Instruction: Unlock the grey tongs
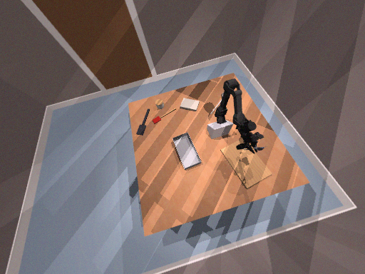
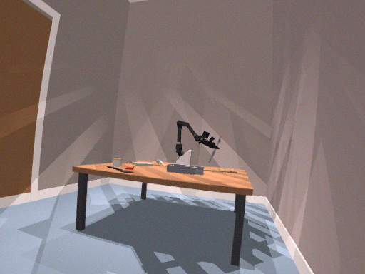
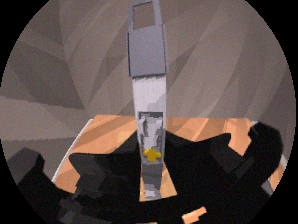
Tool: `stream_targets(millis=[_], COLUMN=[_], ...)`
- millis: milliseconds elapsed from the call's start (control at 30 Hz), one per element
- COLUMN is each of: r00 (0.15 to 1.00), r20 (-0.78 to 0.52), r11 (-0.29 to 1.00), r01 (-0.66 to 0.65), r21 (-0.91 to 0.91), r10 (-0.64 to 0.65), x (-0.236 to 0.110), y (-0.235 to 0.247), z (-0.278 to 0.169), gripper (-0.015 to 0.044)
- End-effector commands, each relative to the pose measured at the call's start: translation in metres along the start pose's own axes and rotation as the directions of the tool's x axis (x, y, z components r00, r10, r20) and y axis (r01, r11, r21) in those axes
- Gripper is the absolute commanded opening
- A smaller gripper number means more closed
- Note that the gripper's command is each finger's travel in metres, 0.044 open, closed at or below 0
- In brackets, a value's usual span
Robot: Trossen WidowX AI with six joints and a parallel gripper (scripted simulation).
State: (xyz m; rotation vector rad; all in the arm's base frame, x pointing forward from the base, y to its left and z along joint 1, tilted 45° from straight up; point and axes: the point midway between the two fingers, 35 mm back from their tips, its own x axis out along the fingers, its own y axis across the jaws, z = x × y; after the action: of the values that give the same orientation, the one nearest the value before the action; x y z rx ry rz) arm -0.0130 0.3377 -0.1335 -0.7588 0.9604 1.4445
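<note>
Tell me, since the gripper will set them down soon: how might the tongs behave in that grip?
The tongs look stiff: they hang straight, without sagging. Long and slim, they may pivot in the gripper, which is clamped at one point. The smooth grey arms could slip if squeezed loosely.

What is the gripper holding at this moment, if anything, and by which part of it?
The gripper is shut on the grey tongs, held partway along their arms near the yellow lock, above the wooden board, hanging steeply rather than level.
</note>
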Motion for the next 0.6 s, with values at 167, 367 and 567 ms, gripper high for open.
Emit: stream_targets(millis=[167, 367, 567], r00=[1.0, 1.0, 1.0], r20=[0.012, 0.012, 0.006], r11=[1.0, 1.0, 1.0], r01=[0.003, 0.003, 0.003], r21=[0.005, 0.005, 0.005], r10=[-0.003, -0.003, -0.003], x=[-0.0008, -0.0008, 0.0004], y=[-0.0003, -0.0003, -0.0004], z=[0.0033, 0.0033, 0.0033], gripper=[-0.015, -0.015, -0.015])
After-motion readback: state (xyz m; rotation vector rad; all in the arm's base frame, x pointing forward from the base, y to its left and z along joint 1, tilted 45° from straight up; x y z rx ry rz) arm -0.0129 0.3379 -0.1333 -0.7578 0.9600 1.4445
